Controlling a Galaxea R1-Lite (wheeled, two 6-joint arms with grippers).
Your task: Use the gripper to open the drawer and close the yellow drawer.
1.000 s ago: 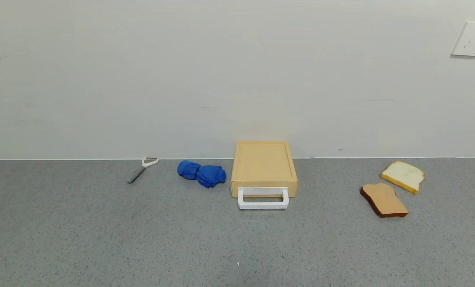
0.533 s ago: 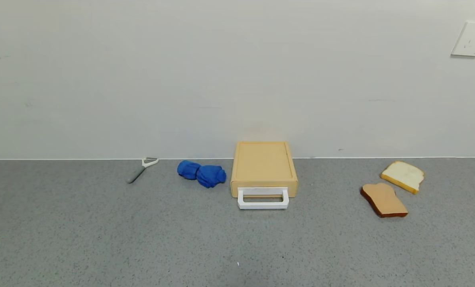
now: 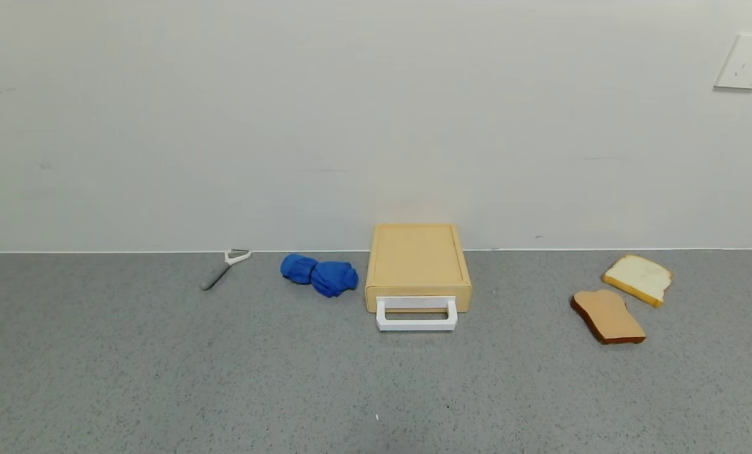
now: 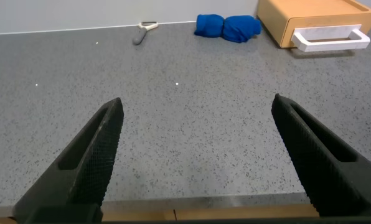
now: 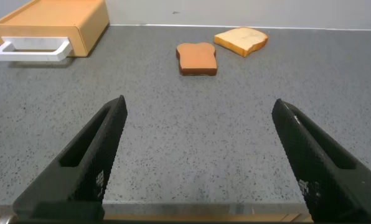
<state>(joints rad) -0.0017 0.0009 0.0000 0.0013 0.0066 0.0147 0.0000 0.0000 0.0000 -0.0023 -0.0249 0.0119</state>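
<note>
Comparing with a second ago, nothing has been moved: the drawer (image 3: pixel 417 303) is still shut near the wall. Both the left gripper (image 4: pixel 198 162) and right gripper (image 5: pixel 201 162) are held wide open, far back, so opening has not been started.

On the grey bench (image 3: pixel 161 378) there is one tan-yellow box (image 3: pixel 417 258) holding one yellow drawer (image 3: pixel 417 303) with one white loop handle (image 3: pixel 417 314), and there are two bread slices at the right: one white slice (image 3: pixel 638 278) farther back and one brown slice (image 3: pixel 607 316) nearer. Left of the box there is one blue cloth bundle (image 3: pixel 319 274) and, farther left, one peeler (image 3: pixel 224 267). One wall outlet (image 3: pixel 746 61) sits at the far right, and there are two pincers, the left pincer (image 4: pixel 198 155) and the right pincer (image 5: pixel 201 155), each with two spread fingers.
</note>
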